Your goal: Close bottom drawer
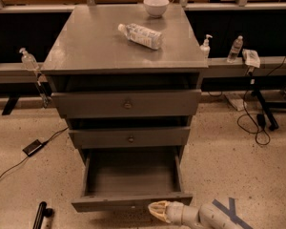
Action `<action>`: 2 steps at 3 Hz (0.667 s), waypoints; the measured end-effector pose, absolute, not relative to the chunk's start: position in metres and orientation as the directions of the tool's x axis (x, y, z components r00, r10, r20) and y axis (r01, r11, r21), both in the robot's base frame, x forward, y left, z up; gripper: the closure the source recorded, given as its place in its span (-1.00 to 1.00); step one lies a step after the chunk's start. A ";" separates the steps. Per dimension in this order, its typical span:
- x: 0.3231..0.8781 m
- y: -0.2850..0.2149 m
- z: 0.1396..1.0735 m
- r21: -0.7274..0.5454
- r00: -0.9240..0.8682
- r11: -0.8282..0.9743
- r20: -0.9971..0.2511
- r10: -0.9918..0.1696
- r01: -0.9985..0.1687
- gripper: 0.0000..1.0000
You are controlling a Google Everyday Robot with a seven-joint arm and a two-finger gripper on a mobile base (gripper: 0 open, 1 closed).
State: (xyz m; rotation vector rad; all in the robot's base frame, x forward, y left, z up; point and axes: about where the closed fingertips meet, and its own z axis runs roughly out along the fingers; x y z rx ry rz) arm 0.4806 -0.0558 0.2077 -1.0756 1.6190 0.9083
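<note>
The bottom drawer (131, 178) of the grey cabinet (124, 46) is pulled far out and looks empty inside; its front panel (128, 202) faces the lower edge of the view. My gripper (157, 210) is at the bottom centre, just in front of the panel's right half, its pale tips pointing left close to the panel. The white arm (214, 217) runs off to the lower right. The middle drawer (130, 138) and the taller top drawer (127, 104) are partly open.
A plastic bottle (140, 35) lies on the cabinet top and a white bowl (156, 5) stands at its back edge. Cables (255, 123) and a black device (32, 147) lie on the speckled floor. Small bottles (235, 48) stand on side rails.
</note>
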 end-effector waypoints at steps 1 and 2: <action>0.495 -0.064 0.195 0.047 -0.156 0.385 -0.954 -0.256 -0.922 1.00; 0.506 -0.067 0.175 0.053 -0.179 0.411 -0.945 -0.275 -0.910 1.00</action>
